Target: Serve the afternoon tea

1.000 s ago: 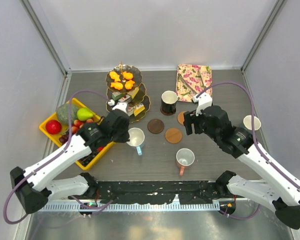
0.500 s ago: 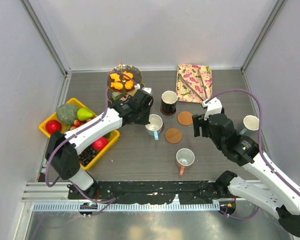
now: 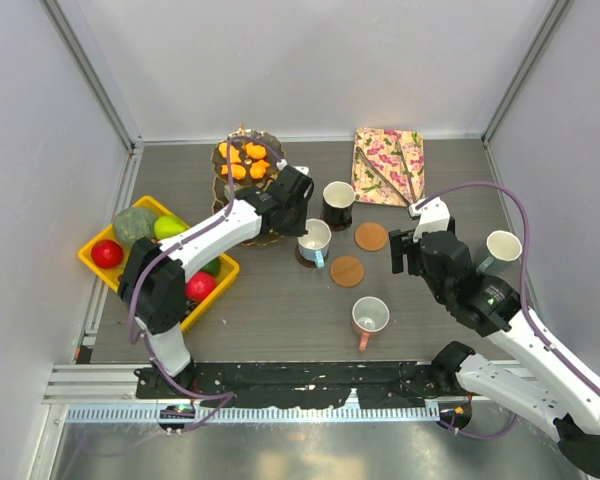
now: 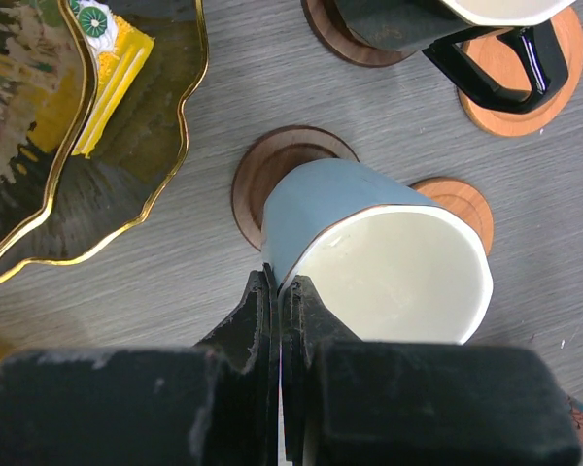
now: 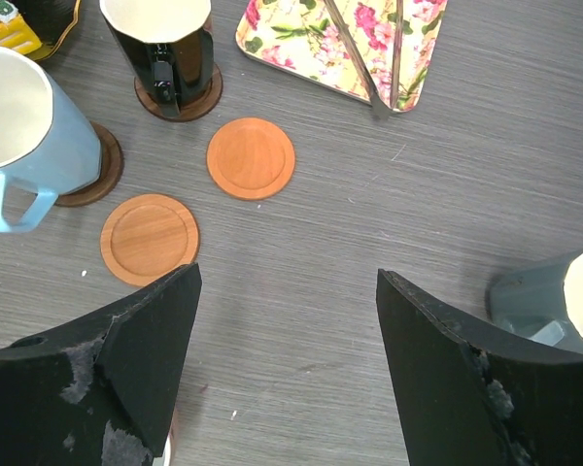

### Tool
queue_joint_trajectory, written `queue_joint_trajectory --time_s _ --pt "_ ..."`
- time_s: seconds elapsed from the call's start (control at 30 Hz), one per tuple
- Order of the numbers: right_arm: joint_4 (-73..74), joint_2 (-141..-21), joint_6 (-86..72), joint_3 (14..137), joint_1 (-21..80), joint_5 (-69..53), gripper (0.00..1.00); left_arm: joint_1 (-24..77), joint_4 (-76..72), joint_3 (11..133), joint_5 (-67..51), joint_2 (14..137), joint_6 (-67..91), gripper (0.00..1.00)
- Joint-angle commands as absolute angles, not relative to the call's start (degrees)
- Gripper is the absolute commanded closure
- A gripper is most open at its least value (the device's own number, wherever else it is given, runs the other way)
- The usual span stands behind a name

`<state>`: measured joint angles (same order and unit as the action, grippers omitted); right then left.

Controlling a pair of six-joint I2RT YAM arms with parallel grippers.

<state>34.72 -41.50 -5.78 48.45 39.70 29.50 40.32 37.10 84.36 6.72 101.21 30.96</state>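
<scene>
My left gripper [image 3: 303, 228] is shut on the rim of the light blue mug [image 3: 315, 240], one finger inside and one outside [image 4: 260, 303]. The mug [image 4: 369, 243] is over the dark brown coaster [image 4: 262, 173], on it or just above; I cannot tell which. The black mug [image 3: 337, 203] stands on another dark coaster behind it. The pinkish mug [image 3: 369, 316] stands near the front. A pale mug [image 3: 503, 246] stands at the right. The three-tier stand [image 3: 245, 170] holds orange pastries and cake slices. My right gripper [image 3: 405, 255] is open and empty above bare table [image 5: 287, 320].
Two orange wooden coasters [image 3: 370, 236] [image 3: 347, 270] lie bare between the arms. A floral tray [image 3: 388, 165] with tongs lies at the back right. The yellow crate [image 3: 95, 262] with fruit and vegetables stands at the left.
My left gripper has carried the light blue mug back and to the right, onto the dark brown coaster. My right arm has drawn back a little to the right.
</scene>
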Motion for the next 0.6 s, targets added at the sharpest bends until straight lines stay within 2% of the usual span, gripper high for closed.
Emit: queue_joint_trajectory --time_s 0.0,0.57 --pt "32.2 -41.6 -6.0 48.7 40.0 31.2 0.21 39.6 32.9 88.2 4.8 101.3 30.1 1.00" --pt "32.2 -42.3 -6.2 48.4 40.0 30.3 0.21 38.8 35.0 90.7 4.0 104.1 25.8 1.00"
